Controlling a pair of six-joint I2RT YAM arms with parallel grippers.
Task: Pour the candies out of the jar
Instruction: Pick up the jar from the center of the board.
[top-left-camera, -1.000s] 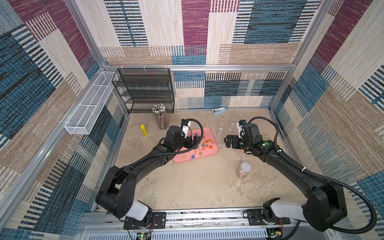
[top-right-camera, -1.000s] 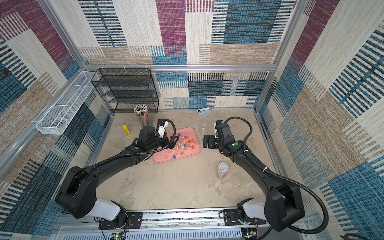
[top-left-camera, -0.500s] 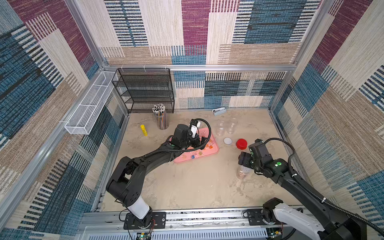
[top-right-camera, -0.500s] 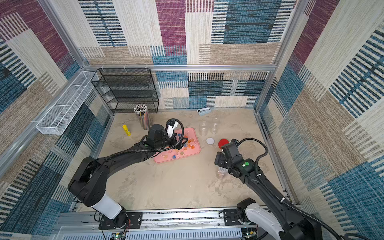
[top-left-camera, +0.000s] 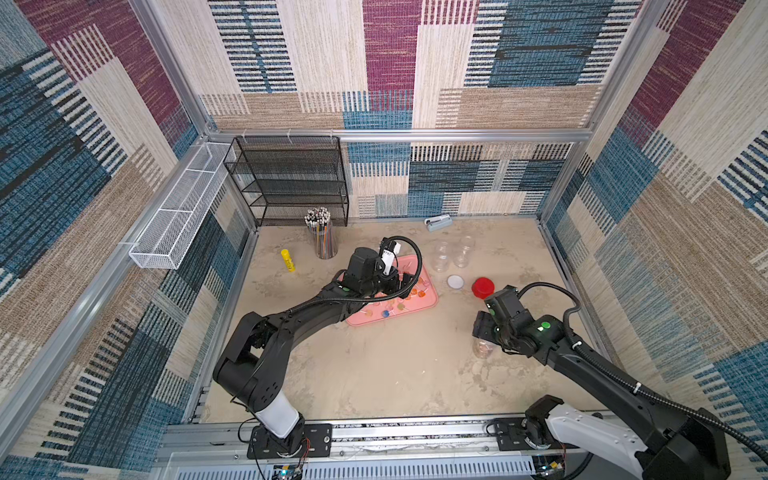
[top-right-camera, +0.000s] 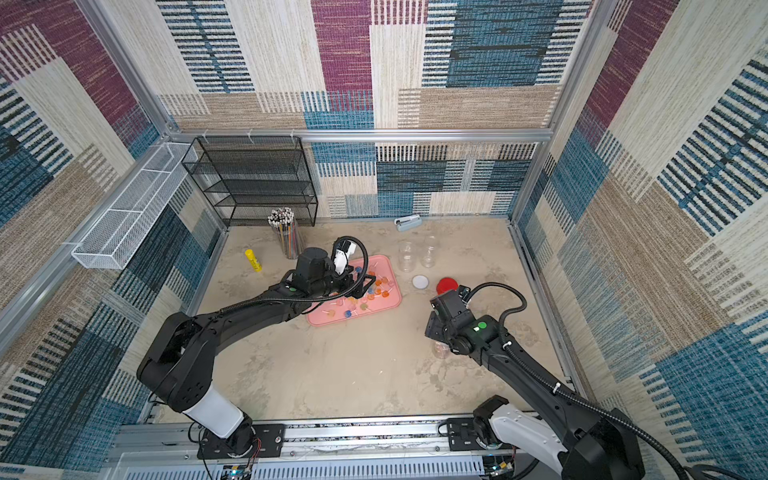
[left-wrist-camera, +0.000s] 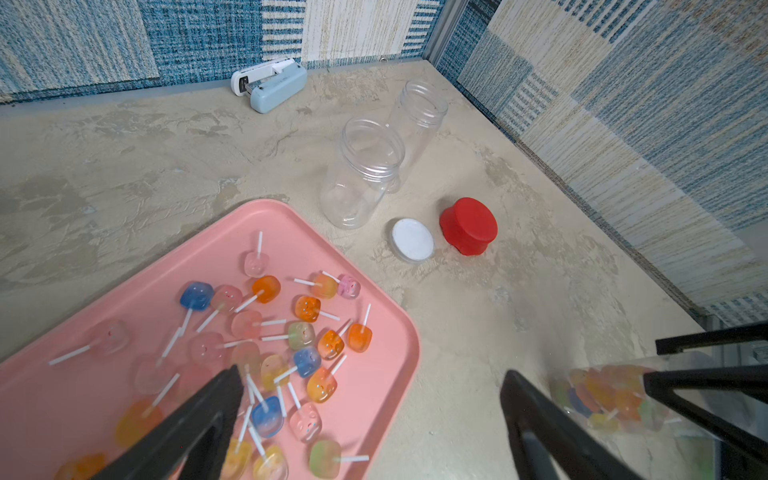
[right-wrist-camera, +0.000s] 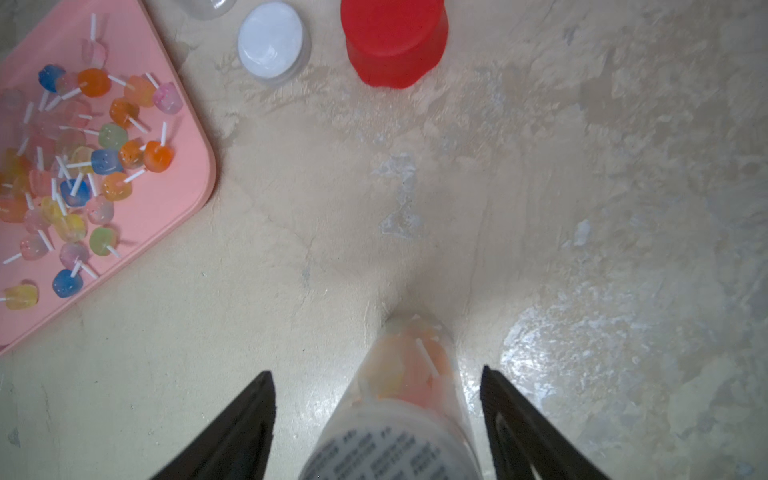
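From where I stood, the job looked well past halfway. Two empty jars (left-wrist-camera: 361, 174) stood near the back wall. A white lid (left-wrist-camera: 412, 240) and a red lid (left-wrist-camera: 468, 224) lay on the table (right-wrist-camera: 540, 187) beside them. Loose candies (left-wrist-camera: 307, 307) were scattered across the pink tray (left-wrist-camera: 386, 374).

A third jar (right-wrist-camera: 411, 374), packed with candies, stood upright on the table, well apart from the tray. Its top looked capped, though blurred. The right gripper (right-wrist-camera: 375, 370) hung over it, fingers (right-wrist-camera: 241, 428) parted to either side with a gap showing on both, grasping nothing. The left gripper (left-wrist-camera: 370, 372) hovered at the tray's corner, spread wide and empty.

I reckoned that the third jar was yet to be opened and tipped out.
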